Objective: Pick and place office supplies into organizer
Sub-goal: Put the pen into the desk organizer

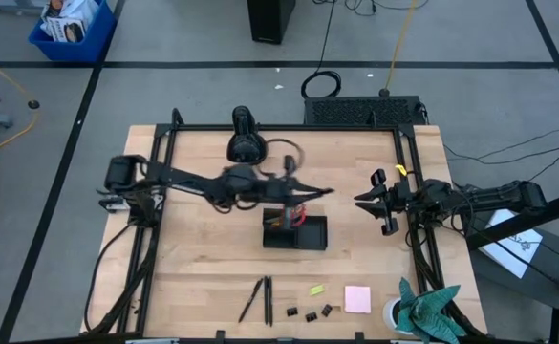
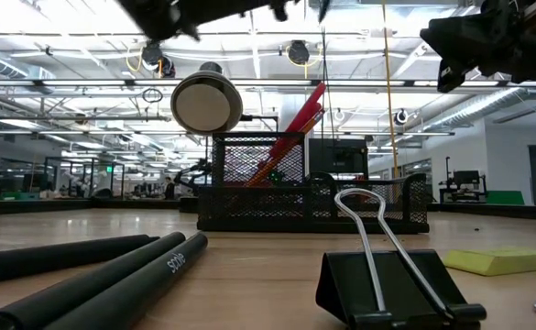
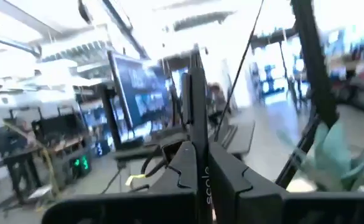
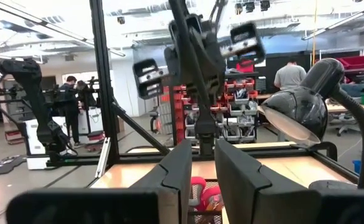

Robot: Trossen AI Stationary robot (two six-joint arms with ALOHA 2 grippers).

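Note:
The black mesh organizer stands mid-table with red-handled scissors and orange pencils leaning in it. My left gripper hovers just above the organizer's far side, shut on a black pen. Three more black pens, binder clips, a yellow-green piece and a pink sticky pad lie flat near the front edge. My right gripper waits at the table's right, its fingers a little apart with nothing between them. My left gripper pinches the black pen's near end between its two fingers. The fingers come roughly level from the table's left and lie along the pen. The pen sticks out past the fingertips toward the table's right, lifted clear above the organizer.
A black desk lamp stands at the far side behind the organizer. A green plant in a white pot sits at the front right corner. Black frame rails run along both sides of the table.

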